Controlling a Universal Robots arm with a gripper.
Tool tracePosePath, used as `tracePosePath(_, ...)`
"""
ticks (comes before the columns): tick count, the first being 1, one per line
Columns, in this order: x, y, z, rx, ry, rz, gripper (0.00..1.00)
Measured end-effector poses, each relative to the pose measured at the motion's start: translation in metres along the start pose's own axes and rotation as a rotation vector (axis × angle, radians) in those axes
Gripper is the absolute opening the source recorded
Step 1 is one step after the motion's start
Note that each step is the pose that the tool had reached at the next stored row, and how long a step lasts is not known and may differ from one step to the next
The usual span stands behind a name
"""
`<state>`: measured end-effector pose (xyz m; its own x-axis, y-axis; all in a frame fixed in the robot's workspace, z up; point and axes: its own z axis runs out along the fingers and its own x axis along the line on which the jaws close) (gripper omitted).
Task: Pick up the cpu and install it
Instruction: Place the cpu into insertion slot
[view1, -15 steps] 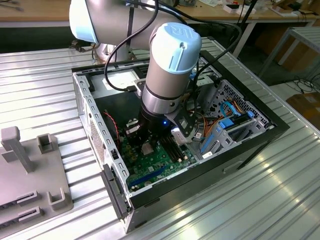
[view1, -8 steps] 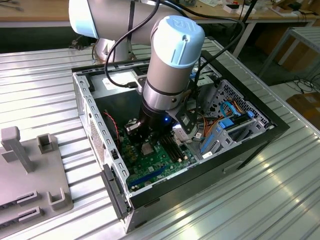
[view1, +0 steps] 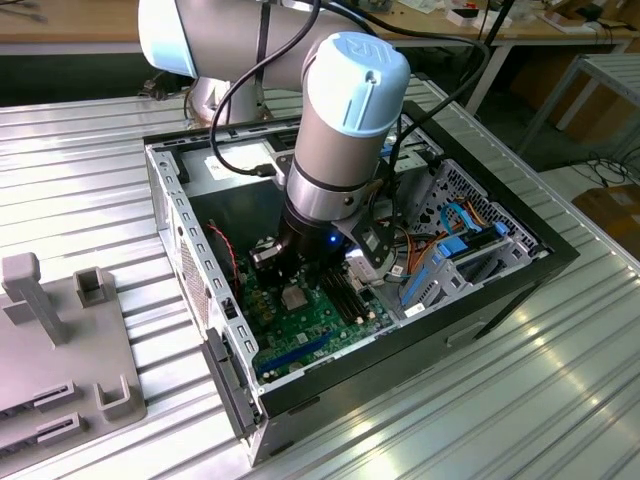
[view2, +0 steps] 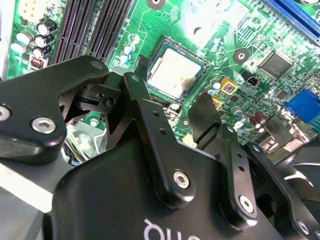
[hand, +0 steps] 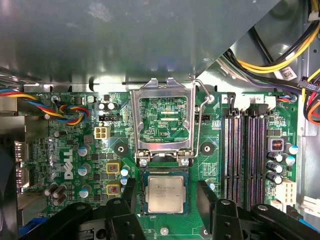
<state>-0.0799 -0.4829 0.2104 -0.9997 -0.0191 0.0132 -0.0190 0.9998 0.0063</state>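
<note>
The cpu (hand: 166, 194) (view2: 172, 72), a flat silver-grey square, lies level inside the black-framed socket (hand: 143, 196) on the green motherboard (hand: 75, 150). My gripper (hand: 166, 197) (view2: 169, 97) hovers over it and is open. One black finger (hand: 129, 192) stands off each side of the socket, the other finger (hand: 205, 195) opposite, and neither touches the chip. The socket's metal load plate (hand: 165, 90) is swung up, its lever (hand: 199, 117) raised beside it. In the exterior view the arm reaches down into the open computer case (view1: 165, 185), and the gripper (view1: 285, 268) is low over the board.
Black memory slots (hand: 245, 150) run beside the socket. Bundled coloured cables (hand: 280, 65) and a drive cage (view1: 470, 240) crowd one end of the case. A grey fixture (view1: 60, 340) sits on the ribbed metal table (view1: 480, 400) at the exterior view's left.
</note>
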Motion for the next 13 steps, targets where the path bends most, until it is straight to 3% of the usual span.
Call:
tracePosePath(1, 0.0, 0.0, 0.0, 0.0, 0.0, 0.0, 0.58)
tracePosePath(3, 0.0, 0.0, 0.0001, 0.0, 0.0, 0.0, 0.45)
tracePosePath(13, -0.0018, -0.0001, 0.004, -0.0001, -0.0001, 0.0, 0.45)
